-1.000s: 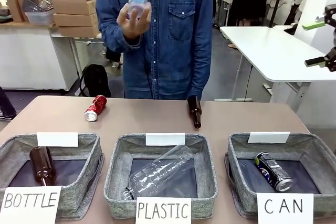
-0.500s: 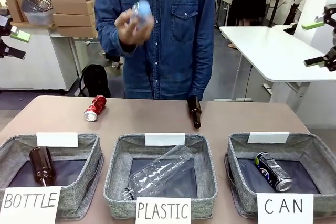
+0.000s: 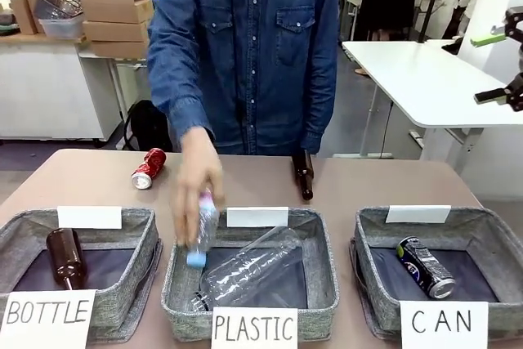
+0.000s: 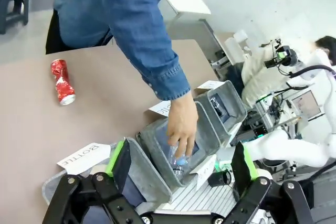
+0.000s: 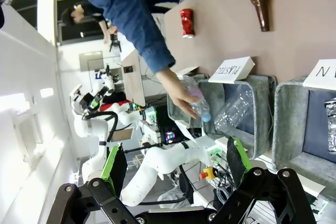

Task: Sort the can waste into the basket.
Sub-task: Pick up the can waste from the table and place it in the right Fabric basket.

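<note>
— How many cans do we count?
— Two. The red can (image 3: 148,168) lies on its side near the far edge of the counter (image 3: 245,181), toward the far left corner and well apart from every basket. The dark blue can (image 3: 426,267) lies on its side inside the CAN basket (image 3: 478,220), near its middle.

— And baskets?
— We count three grey fabric ones in a row along the near edge. The BOTTLE basket (image 3: 139,292) is at the near left corner, the PLASTIC basket (image 3: 325,284) is in the middle, and the CAN one is on the right.

— Bottles?
— Four. One brown glass bottle (image 3: 65,257) lies in the BOTTLE basket, and a second brown glass bottle (image 3: 303,173) lies by the far edge, near its middle. A large clear plastic bottle (image 3: 249,271) lies in the PLASTIC basket. The person's hand (image 3: 196,185), blurred by motion, holds a small clear plastic bottle (image 3: 200,230) blue cap down at that basket's left rim.

— What about our arms?
— The right gripper (image 3: 490,67) hangs high beyond the counter's right edge, its jaws wide apart with nothing in them. The left gripper (image 4: 181,153) looks down on the counter from above, its jaws also spread wide and empty.
</note>
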You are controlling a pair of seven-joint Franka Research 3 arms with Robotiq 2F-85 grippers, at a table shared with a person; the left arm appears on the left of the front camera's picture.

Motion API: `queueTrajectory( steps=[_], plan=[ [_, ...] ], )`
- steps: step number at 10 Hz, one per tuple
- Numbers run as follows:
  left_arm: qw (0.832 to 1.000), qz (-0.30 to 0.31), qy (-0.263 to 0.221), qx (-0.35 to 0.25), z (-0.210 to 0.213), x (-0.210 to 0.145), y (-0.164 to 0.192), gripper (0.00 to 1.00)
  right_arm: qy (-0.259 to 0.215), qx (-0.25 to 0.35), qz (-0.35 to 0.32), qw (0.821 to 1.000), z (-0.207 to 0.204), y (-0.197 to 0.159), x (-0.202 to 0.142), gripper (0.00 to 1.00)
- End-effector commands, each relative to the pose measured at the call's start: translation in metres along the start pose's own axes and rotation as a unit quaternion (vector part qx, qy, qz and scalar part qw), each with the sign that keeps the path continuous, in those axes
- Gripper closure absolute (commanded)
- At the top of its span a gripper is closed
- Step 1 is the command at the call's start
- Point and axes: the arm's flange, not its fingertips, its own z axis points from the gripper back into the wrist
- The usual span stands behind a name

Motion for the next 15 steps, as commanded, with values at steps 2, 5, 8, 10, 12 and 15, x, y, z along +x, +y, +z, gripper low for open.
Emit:
queueTrajectory(
  steps=[2, 5, 8, 10, 12, 15],
  plan=[
    [1.000, -0.005, 0.014, 0.013, -0.020, -0.009, 0.008, 0.00, 0.004, -0.003, 0.010, 1.000, 0.002, 0.000, 0.001, 0.00],
    [0.998, 0.012, 0.063, 0.022, -0.060, 0.018, 0.034, 0.00, 0.004, -0.003, 0.010, 1.000, 0.002, 0.000, 0.001, 0.00],
    [0.984, 0.064, 0.152, 0.072, -0.143, 0.051, 0.091, 0.00, 0.004, -0.003, 0.010, 1.000, 0.002, 0.000, 0.001, 0.00],
    [0.967, 0.084, 0.212, 0.113, -0.174, 0.063, 0.128, 0.00, 0.004, -0.003, 0.010, 1.000, 0.002, 0.000, 0.001, 0.00],
    [0.946, 0.097, 0.285, 0.124, -0.217, 0.063, 0.157, 0.00, 0.004, -0.003, 0.010, 1.000, 0.002, 0.000, 0.001, 0.00],
    [0.909, 0.099, 0.356, 0.193, -0.287, 0.052, 0.188, 0.00, 0.004, -0.003, 0.010, 1.000, 0.002, 0.000, 0.001, 0.00]
  ],
)
